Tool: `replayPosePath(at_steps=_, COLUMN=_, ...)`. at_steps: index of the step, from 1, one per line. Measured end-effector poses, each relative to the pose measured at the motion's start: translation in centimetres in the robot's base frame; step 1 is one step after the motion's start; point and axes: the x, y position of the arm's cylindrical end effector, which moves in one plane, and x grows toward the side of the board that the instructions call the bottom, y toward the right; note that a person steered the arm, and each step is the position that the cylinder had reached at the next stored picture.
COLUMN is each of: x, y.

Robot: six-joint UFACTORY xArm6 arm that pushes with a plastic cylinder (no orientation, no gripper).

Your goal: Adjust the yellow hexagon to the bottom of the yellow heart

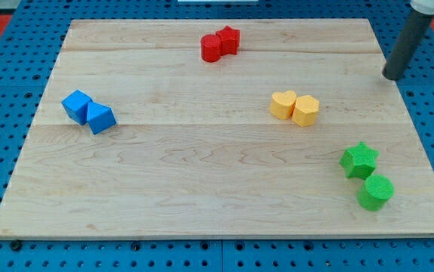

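The yellow heart (282, 104) lies right of the board's centre. The yellow hexagon (305, 110) touches the heart's right side and sits slightly lower. My tip (391, 77) is at the right edge of the board, up and to the right of the yellow pair, well apart from both. The dark rod runs up from it to the view's top right corner.
Two red blocks (219, 44) touch at the top centre. A blue cube (76, 105) and another blue block (100, 119) touch at the left. A green star (359, 159) and a green cylinder (375, 192) sit at the lower right. The wooden board (202, 174) rests on blue pegboard.
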Motion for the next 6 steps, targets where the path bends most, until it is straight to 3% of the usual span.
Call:
replayPosePath(at_steps=1, x=8.4, y=0.2)
replayPosePath(at_steps=2, x=8.7, y=-7.6)
replayPosePath(at_steps=4, x=4.1, y=-16.2)
replayPosePath(at_steps=6, x=7.3, y=-16.9)
